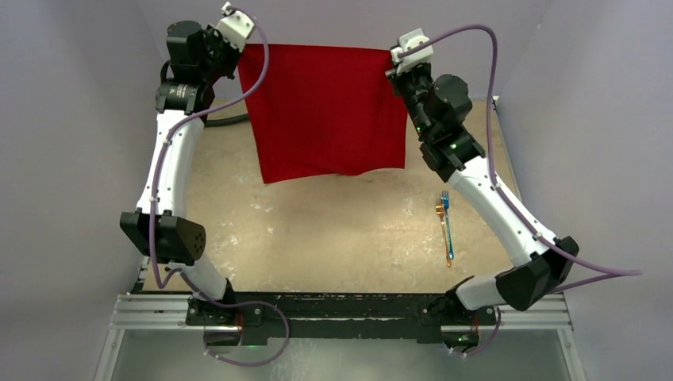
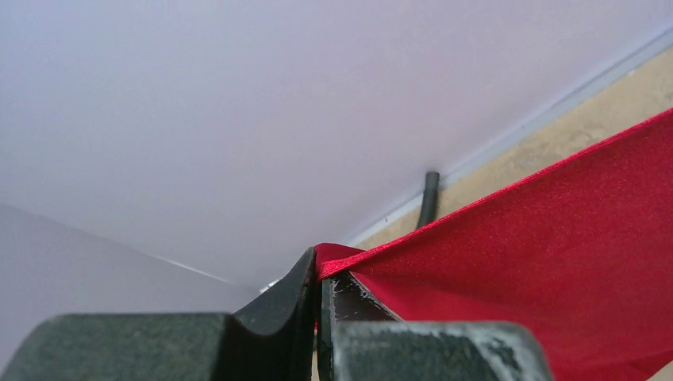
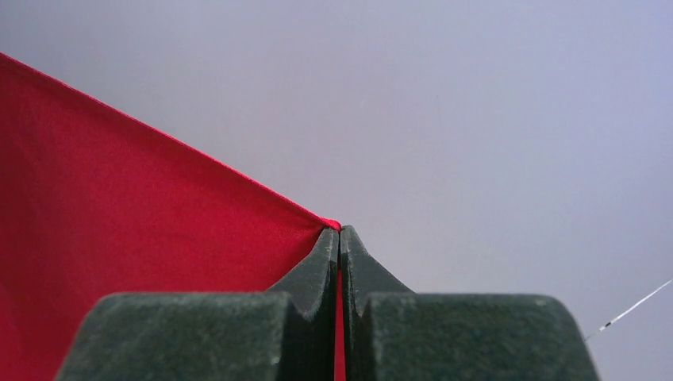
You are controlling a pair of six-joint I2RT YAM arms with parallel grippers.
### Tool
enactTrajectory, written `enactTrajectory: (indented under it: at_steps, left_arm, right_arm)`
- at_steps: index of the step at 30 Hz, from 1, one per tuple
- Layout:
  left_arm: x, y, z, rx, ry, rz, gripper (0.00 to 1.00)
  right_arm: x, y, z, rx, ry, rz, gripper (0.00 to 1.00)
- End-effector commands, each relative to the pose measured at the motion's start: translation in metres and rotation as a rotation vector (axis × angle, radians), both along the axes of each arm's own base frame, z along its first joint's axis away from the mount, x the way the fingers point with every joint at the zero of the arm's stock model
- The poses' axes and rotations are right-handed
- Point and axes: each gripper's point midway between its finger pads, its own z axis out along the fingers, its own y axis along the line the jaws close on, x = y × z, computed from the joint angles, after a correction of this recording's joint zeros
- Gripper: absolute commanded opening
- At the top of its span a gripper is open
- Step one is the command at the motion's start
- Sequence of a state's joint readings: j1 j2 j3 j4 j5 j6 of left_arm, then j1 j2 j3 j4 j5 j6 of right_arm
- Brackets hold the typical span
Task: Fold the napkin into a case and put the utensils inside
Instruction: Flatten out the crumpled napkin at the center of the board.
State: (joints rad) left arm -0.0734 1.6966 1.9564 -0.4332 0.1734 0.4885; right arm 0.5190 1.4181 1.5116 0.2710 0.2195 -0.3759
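The red napkin point(image 1: 325, 111) hangs spread out in the air at the back of the table, held by its two upper corners. My left gripper point(image 1: 238, 49) is shut on the upper left corner; in the left wrist view point(image 2: 320, 266) the cloth point(image 2: 571, 254) stretches off to the right. My right gripper point(image 1: 394, 62) is shut on the upper right corner; in the right wrist view point(image 3: 340, 234) the cloth point(image 3: 119, 206) stretches off to the left. The napkin's lower edge hangs just above the table. The utensils point(image 1: 446, 226), a fork among them, lie together on the table at the right, beside the right arm.
The beige tabletop point(image 1: 333, 238) lies below the napkin. A black curved hose point(image 1: 226, 121) lies at the back left and also shows in the left wrist view point(image 2: 428, 198). Grey walls close in the back and both sides.
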Motion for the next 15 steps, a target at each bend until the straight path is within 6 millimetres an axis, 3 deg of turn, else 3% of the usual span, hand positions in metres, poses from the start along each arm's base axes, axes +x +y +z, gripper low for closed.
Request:
enactTrajectory:
  at_steps: [1,5,8,15]
  left_arm:
    - [-0.027,0.019,0.072,0.033,-0.153,0.067,0.00]
    - [-0.032,0.019,0.073,0.061,-0.152,0.057,0.00]
    - [-0.029,0.017,0.061,0.083,-0.131,0.053,0.00]
    - [0.008,0.018,0.039,0.106,-0.119,0.077,0.00]
  right_arm:
    - [-0.015,-0.027,0.035,0.038,-0.046,-0.096,0.00]
    - [-0.020,-0.029,0.037,0.038,-0.047,-0.101,0.00]
    - [-0.011,-0.028,0.025,0.004,-0.029,-0.125,0.00]
    - [0.024,-0.012,0.002,-0.056,-0.007,-0.143,0.00]
